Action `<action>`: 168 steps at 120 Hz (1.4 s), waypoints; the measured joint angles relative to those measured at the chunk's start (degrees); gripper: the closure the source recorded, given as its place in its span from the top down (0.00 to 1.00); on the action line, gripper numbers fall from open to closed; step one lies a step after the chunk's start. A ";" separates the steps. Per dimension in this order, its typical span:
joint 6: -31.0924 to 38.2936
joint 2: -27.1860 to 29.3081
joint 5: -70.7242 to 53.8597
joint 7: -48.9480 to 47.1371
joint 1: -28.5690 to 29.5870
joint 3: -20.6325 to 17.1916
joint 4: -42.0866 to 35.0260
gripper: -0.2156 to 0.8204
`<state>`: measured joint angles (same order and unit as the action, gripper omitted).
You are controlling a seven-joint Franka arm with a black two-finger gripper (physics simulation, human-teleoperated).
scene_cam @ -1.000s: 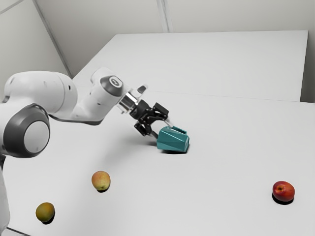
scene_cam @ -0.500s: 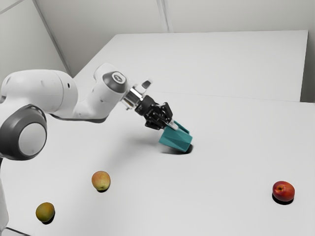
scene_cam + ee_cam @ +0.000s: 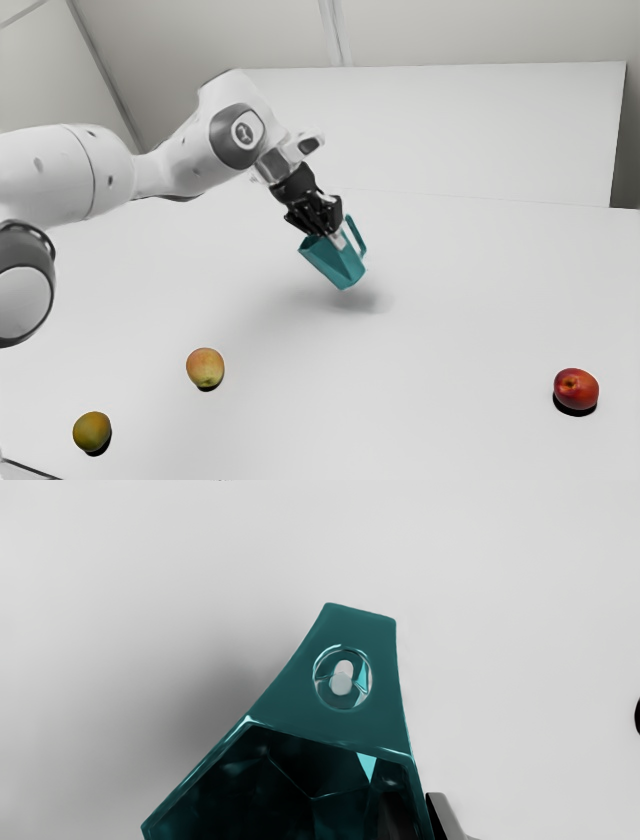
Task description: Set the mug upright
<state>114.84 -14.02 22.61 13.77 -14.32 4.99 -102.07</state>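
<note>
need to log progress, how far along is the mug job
Done: the pincer grips the mug, one finger inside and the other outside its wall. In hand: the mug hangs tilted above the table, its shadow below. Left: tip it level, lower it onto its base and let go.

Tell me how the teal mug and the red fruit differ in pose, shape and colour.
The mug hangs tilted in the gripper; the fruit rests on the table.
The mug is angular, hollow and handled; the fruit is rounded.
The mug is teal, the fruit red.
Both cast shadows on the table.
</note>
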 joint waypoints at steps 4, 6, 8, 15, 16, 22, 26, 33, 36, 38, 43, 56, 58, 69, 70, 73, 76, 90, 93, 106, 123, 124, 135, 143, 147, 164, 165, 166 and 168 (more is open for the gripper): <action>0.20 1.24 -5.76 -0.46 -0.88 -0.02 -1.24 0.04; 0.32 1.86 -8.39 -0.71 -1.20 -0.02 -2.07 0.04; 0.44 2.44 -10.82 -0.97 -1.45 -0.02 -2.83 0.04; 0.75 4.57 -17.91 -2.03 -1.90 -0.02 -5.86 0.04; 0.80 4.83 -18.71 -2.20 -1.93 -0.02 -6.29 0.04; 1.14 5.84 -22.62 -3.20 -2.00 0.03 -8.39 0.04; 1.46 6.04 -24.80 -3.91 -1.99 0.05 -9.15 0.04; 2.13 5.89 -27.54 -5.16 -1.98 0.08 -9.78 0.04; 2.46 5.68 -28.36 -5.68 -1.98 0.08 -9.90 0.04; 2.70 5.51 -28.83 -6.03 -1.98 0.08 -9.96 0.04; 3.27 5.01 -29.74 -6.90 -1.97 0.04 -10.04 0.04; 4.24 4.24 -31.08 -9.10 -1.99 -0.04 -10.24 0.04; 4.35 4.22 -31.19 -9.43 -1.98 -0.06 -10.41 0.04; 5.03 3.88 -31.35 -11.32 -1.99 -0.14 -11.19 0.04; 5.12 3.80 -31.33 -11.48 -1.99 -0.15 -11.23 0.04; 5.39 3.54 -31.23 -11.96 -2.00 -0.17 -11.29 0.04; 5.67 3.29 -30.99 -12.41 -2.01 -0.20 -11.34 0.04; 6.60 2.31 -29.90 -14.42 -2.04 -0.62 -11.41 0.04; 6.74 2.15 -29.75 -14.81 -2.04 -0.65 -11.42 0.04; 7.20 1.80 -29.33 -16.36 -2.03 -0.84 -11.40 0.04; 7.48 1.24 -28.56 -18.12 -2.03 -0.90 -11.41 0.04; 7.50 1.22 -28.53 -18.21 -2.03 -0.91 -11.41 0.04; 7.56 1.06 -28.03 -19.03 -2.03 -0.94 -11.37 0.09; 7.55 1.02 -27.67 -19.52 -2.03 -0.95 -11.34 0.18; 7.47 1.19 -27.05 -19.75 -2.04 -0.91 -11.34 0.24; 6.82 4.00 -25.40 -20.61 -2.03 -0.93 -11.28 0.42; 6.75 4.18 -25.35 -20.66 -2.03 -0.93 -11.25 0.43; 6.69 4.34 -25.30 -20.72 -2.02 -0.95 -11.22 0.43; 6.57 4.61 -25.21 -20.82 -2.01 -0.98 -11.18 0.45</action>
<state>121.41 -9.40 -2.60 -7.05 -16.33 4.01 -113.25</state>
